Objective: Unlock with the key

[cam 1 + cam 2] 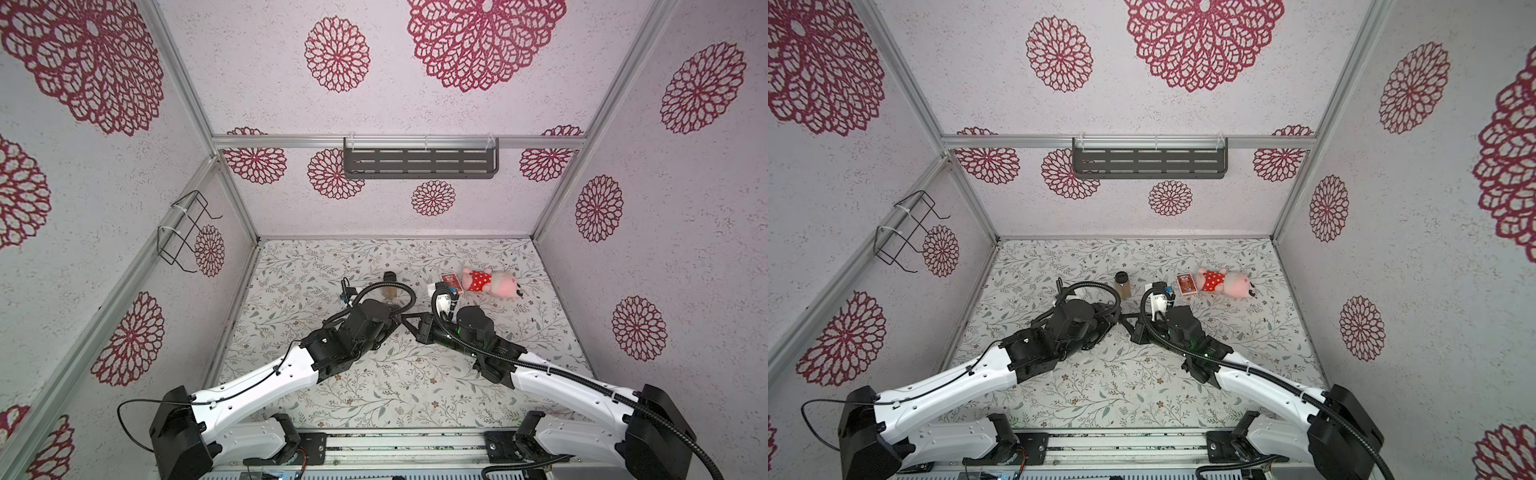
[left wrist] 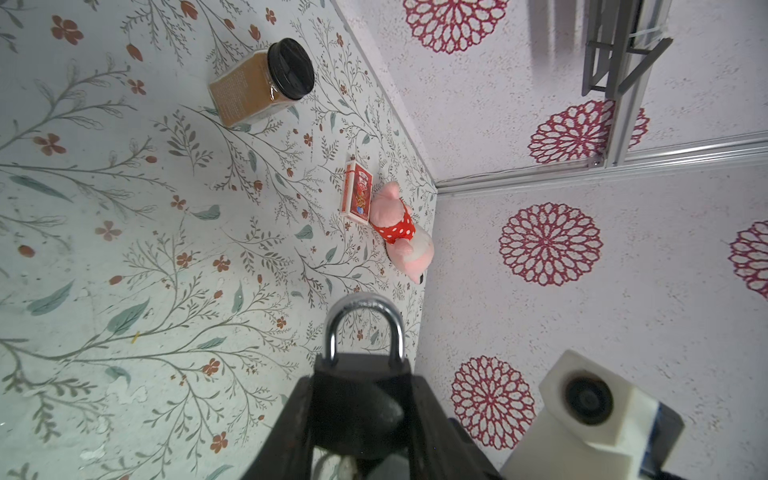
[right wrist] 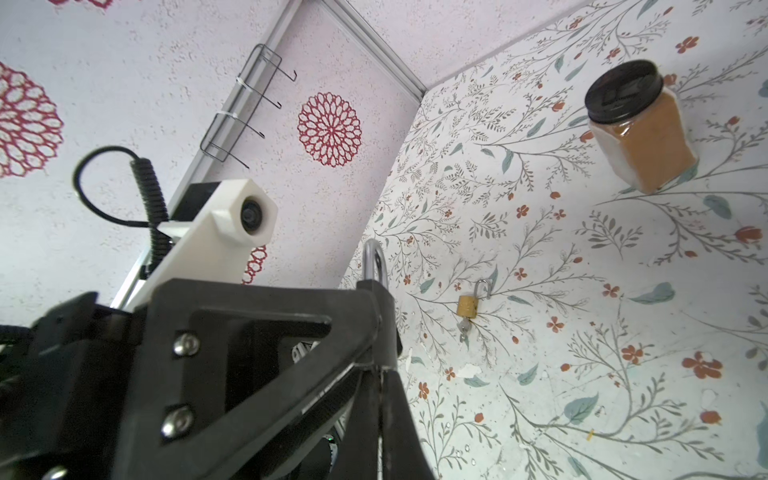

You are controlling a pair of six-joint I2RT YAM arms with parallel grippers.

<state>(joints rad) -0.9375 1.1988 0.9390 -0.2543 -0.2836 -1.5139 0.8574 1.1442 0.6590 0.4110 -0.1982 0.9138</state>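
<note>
Floral counter (image 1: 395, 395), padlock (image 2: 360, 365) held above it between both arms.
Clamped in left jaws, shackle (image 2: 363, 316) pointing out along them; right jaws together, tips right beside its body; key not visible.

We see a floral-patterned tabletop (image 1: 1100, 386), on it an upright brown spice jar (image 1: 1122, 286), a red card box (image 1: 1186, 284) just beside a pink plush pig (image 1: 1225, 282), a small brass padlock (image 3: 467, 306) lying flat, a key (image 3: 463, 329) at its base.

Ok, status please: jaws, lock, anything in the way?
Left jaws clamp black padlock, shackle shut. Right jaws shut at its bottom end; no key seen there. Small brass lock with key lies apart on table.
</note>
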